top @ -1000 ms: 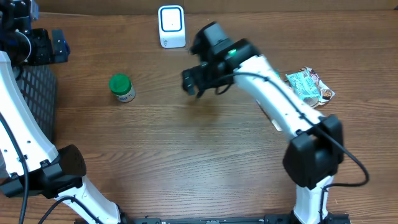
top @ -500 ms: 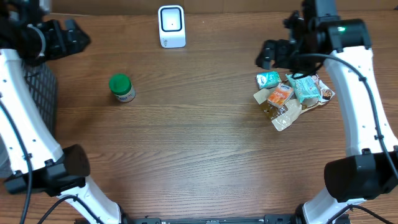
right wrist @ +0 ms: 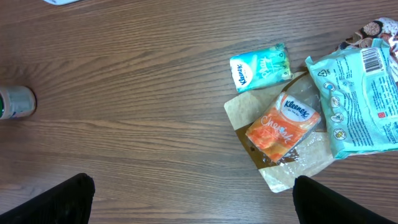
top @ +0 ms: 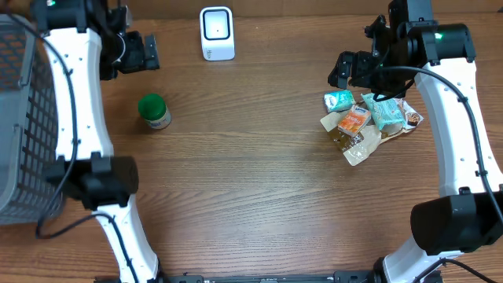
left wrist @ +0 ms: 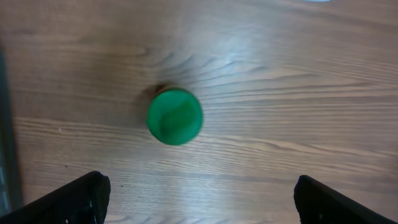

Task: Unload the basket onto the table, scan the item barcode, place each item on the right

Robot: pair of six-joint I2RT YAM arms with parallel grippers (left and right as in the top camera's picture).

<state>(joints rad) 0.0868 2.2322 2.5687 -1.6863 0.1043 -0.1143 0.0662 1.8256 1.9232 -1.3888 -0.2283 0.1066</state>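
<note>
While the wooden desk (top: 259,196) fills nearly the whole overhead frame, a grey mesh basket (top: 20,141) takes up its left edge. The white left arm (top: 78,94) runs up the left side beside that basket, and the white right arm (top: 456,118) runs up the right side. A pile of packets (top: 365,126) lies on the desk in the upper right, partly under the right arm's forward link. Its largest piece is a pale teal bag (right wrist: 357,99) with a barcode (right wrist: 373,59) printed near its upper right corner. A clear-and-brown pouch (right wrist: 280,168) lies beneath an orange Kleenex pack (right wrist: 283,127), and a smaller teal Kleenex pack (right wrist: 260,66) lies just above the orange one in the right wrist frame. The white scanner (top: 216,33) stands at the upper centre, well apart from both the pile and the jar. The left pincer (left wrist: 199,186) hangs in the upper left of the overhead frame with its jaws wide and nothing between them. In the left wrist frame the two dark fingertips sit at the bottom corners. The right pincer (right wrist: 191,186) hangs in the upper right, just beside the pile's upper left edge, equally wide and empty. A small green-lidded jar (top: 154,110) stands upright on the desk left of centre, just below the left pincer in the overhead frame, untouched.
</note>
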